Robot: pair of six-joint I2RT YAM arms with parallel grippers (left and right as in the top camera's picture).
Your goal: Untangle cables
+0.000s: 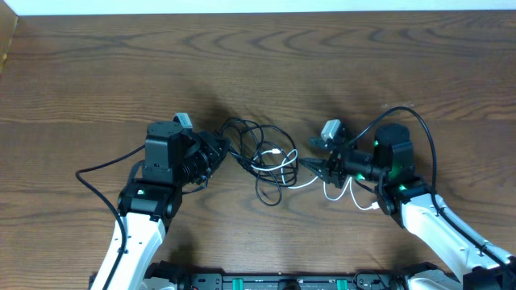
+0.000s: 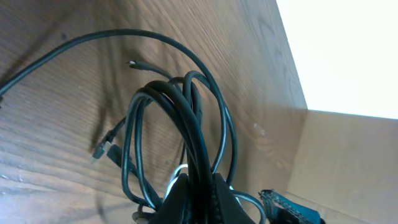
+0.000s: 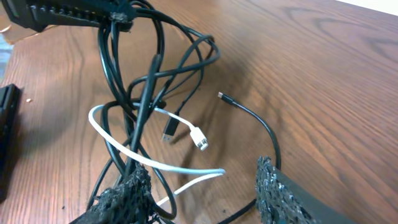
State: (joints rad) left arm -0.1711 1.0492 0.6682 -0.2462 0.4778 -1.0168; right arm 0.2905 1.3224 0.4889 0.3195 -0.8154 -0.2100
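The cables [image 1: 262,157] lie bunched between my two arms: black loops and one white cord [image 1: 282,161]. My left gripper [image 1: 230,152] is shut on a few black strands [image 2: 186,124], lifting them off the table; its jaws [image 2: 202,194] pinch them tight. My right gripper [image 1: 310,165] stands open at the bundle's right side. In the right wrist view its fingers [image 3: 134,186] straddle a folded bend of the white cord [image 3: 205,171] without touching it, and a black loop runs against the left finger. The white plug [image 3: 200,140] and a black plug [image 3: 168,134] lie loose.
The wooden table [image 1: 322,64] stretches to the far edge, with a cardboard wall [image 2: 348,162] beyond it in the left wrist view. Thick black arm cables [image 1: 97,173] trail beside both arms. A loose black cable end [image 3: 222,96] points away from the bundle.
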